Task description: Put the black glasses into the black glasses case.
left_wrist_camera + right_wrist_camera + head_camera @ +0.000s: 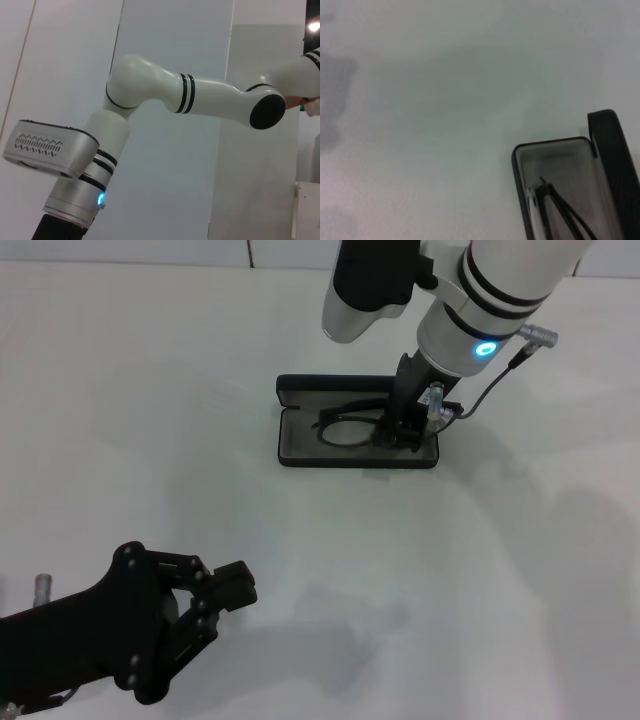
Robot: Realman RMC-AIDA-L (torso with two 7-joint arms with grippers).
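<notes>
The black glasses case [298, 443] lies open at the middle of the white table, grey lining up, with its lid [325, 385] standing along the far side. The black glasses [345, 430] lie inside it, and one rounded lens shows in the left half. My right gripper [397, 435] reaches down into the right half of the case and covers that end of the glasses. The right wrist view shows one end of the case [555, 152] with the thin frame of the glasses [555, 197] inside. My left gripper [238, 587] is parked at the near left, shut and empty.
The white table [150, 440] stretches around the case on every side, with a tiled wall behind it. The left wrist view looks up at my right arm [200, 95] against a pale wall.
</notes>
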